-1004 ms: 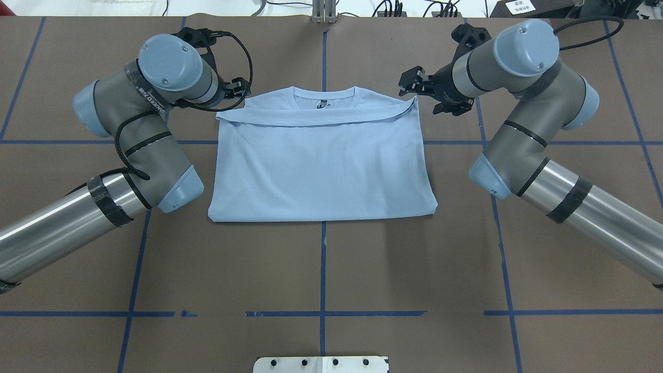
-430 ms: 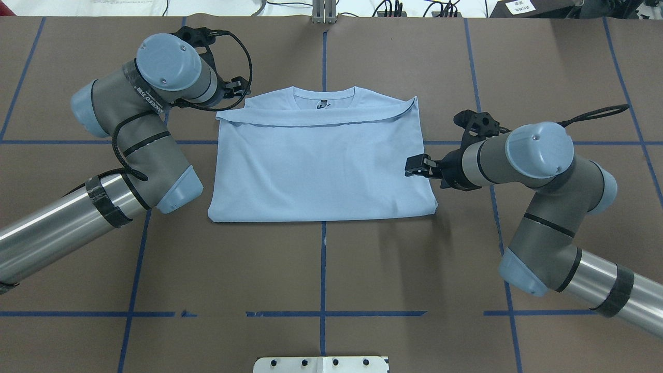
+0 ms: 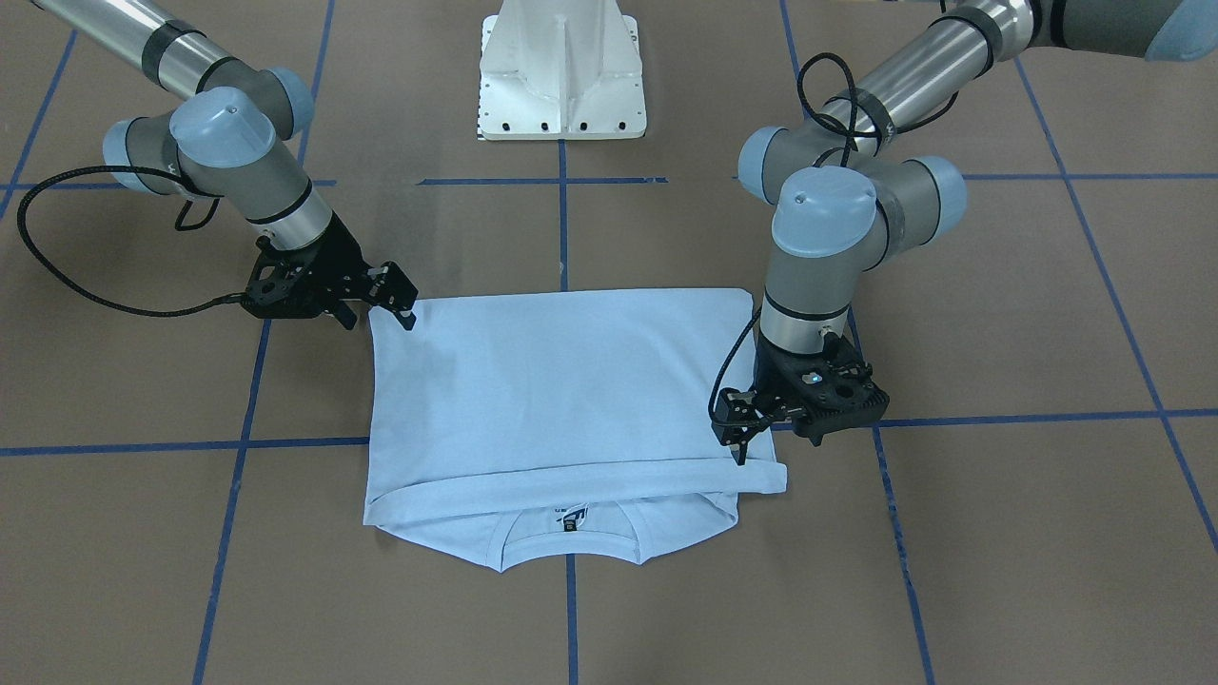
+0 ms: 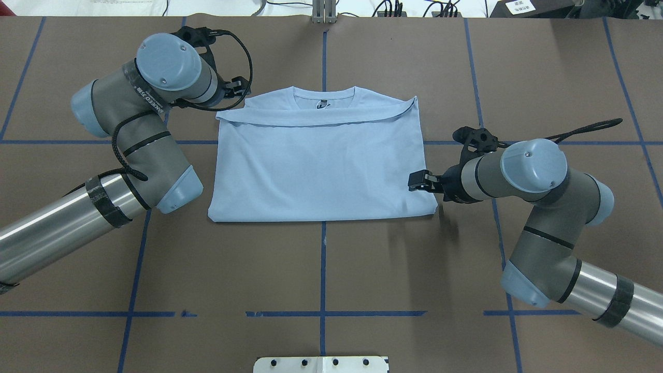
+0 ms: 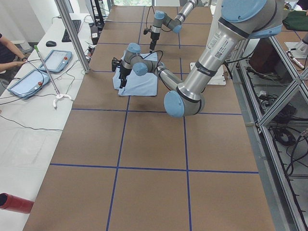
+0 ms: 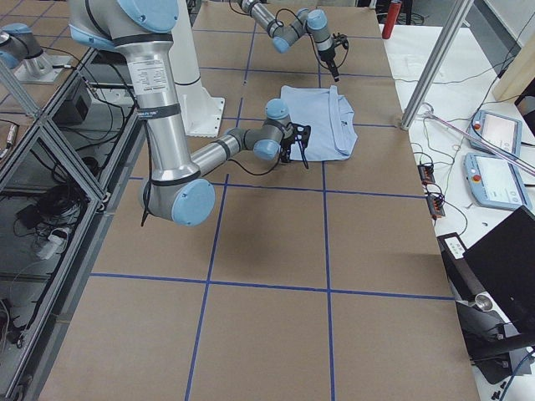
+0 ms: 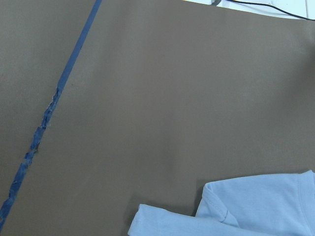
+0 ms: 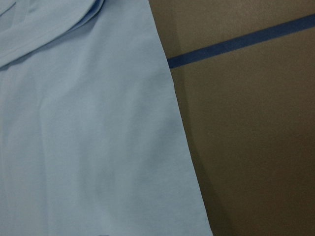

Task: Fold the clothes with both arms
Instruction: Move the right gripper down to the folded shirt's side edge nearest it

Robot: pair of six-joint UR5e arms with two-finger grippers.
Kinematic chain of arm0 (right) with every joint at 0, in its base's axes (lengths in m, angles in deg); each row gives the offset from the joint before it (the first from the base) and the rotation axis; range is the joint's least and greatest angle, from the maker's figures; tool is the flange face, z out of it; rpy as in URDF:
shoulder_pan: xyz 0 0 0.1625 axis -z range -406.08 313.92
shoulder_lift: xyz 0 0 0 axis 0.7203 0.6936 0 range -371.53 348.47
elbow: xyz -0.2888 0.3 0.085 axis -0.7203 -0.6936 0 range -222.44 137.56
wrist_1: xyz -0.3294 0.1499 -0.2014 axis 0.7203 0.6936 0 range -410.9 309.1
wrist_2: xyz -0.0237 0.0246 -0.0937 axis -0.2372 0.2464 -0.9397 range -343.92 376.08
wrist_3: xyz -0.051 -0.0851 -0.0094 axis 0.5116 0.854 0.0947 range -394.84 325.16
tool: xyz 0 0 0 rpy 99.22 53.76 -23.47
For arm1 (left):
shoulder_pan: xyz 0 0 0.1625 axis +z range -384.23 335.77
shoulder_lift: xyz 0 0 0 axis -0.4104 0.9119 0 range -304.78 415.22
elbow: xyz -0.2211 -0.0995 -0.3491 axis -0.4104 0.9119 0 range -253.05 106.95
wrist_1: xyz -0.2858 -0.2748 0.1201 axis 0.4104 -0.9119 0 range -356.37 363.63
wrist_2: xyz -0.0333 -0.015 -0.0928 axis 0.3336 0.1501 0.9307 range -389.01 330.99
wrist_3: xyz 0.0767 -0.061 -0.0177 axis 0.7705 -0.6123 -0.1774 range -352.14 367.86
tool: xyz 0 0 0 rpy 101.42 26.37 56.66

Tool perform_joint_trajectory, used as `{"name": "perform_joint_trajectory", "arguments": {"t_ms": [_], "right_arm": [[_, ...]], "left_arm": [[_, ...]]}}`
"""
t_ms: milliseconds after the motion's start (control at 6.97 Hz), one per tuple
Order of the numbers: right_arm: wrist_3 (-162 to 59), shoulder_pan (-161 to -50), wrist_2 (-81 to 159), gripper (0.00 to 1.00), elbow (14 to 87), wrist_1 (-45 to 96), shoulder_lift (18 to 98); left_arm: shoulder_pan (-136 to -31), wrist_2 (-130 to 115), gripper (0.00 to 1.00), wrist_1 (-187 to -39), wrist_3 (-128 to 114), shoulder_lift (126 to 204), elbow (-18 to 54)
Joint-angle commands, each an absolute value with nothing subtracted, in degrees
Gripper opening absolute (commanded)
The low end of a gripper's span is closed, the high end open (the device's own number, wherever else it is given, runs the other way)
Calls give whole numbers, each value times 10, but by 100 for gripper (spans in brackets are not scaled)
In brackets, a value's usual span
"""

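The left arm (image 4: 129, 129) enters from the overhead frame's lower left, its left gripper (image 3: 740, 430) pointing down with fingertips wide apart. The right arm (image 4: 538, 207) bends in from the right; its right gripper (image 3: 395, 295) is still almost fully open.

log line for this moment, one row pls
shirt folded once, flat on table | left pincer at collar-end corner | right pincer at near side edge | grip: cannot tell

Right gripper (image 4: 414, 180) has travelled from beside the T-shirt (image 4: 321, 166) collar corner to its near side edge.
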State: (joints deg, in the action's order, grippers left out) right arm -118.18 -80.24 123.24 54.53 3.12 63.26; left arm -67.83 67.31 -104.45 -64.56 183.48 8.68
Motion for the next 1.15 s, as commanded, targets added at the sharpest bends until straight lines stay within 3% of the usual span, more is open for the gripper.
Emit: {"name": "perform_joint_trajectory", "arguments": {"t_ms": [0, 143, 287, 717, 1004], "right_arm": [[-1182, -795, 1237, 55, 544, 38, 633], [-1180, -794, 1237, 21, 545, 39, 634], [-1167, -795, 1238, 0, 547, 38, 636], [-1164, -797, 1262, 0, 558, 38, 653], [-1165, -748, 1267, 0, 667, 38, 749]], "left_arm": [[-678, 673, 100, -1046, -645, 1835, 87], [-678, 673, 100, -1046, -645, 1835, 87], [-678, 673, 100, -1047, -644, 1834, 87], [-678, 674, 100, -1047, -644, 1836, 87], [-678, 673, 100, -1045, -644, 1835, 91]]}}
